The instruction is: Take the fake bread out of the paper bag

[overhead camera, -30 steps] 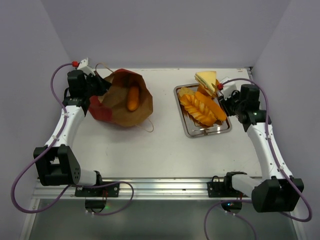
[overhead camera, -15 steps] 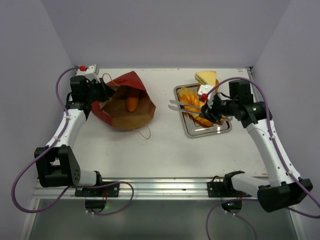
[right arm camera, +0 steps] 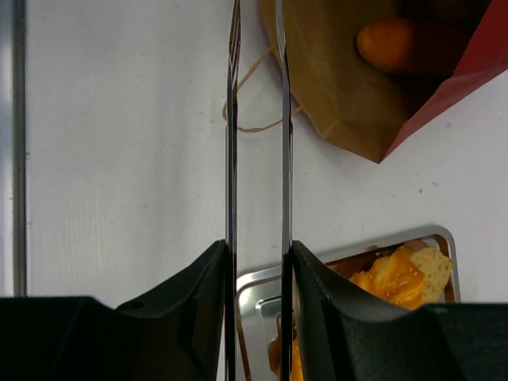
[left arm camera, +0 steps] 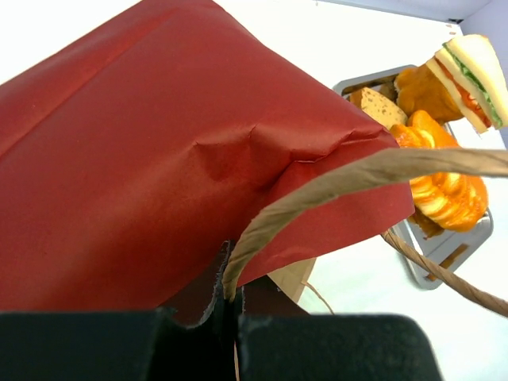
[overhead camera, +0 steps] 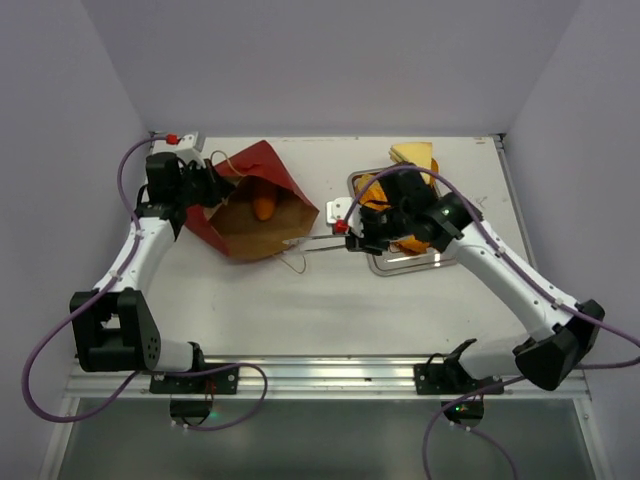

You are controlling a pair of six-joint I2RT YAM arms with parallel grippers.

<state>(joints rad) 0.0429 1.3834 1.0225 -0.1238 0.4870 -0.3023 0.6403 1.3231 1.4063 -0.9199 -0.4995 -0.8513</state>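
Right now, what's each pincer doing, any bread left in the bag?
Left pincer shut on paper bag. Right pincer open, facing its mouth. One orange bread inside. Handle loop in path.

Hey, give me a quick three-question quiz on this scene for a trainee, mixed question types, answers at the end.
1. True or false: the paper bag is empty.
2. Which one is holding the bag? A) left gripper B) right gripper C) neither
3. What is between the right gripper's fingers?
Key: 1. False, one orange bread piece lies inside. 2. A. 3. Nothing; it is open, pointing at the bag's mouth.
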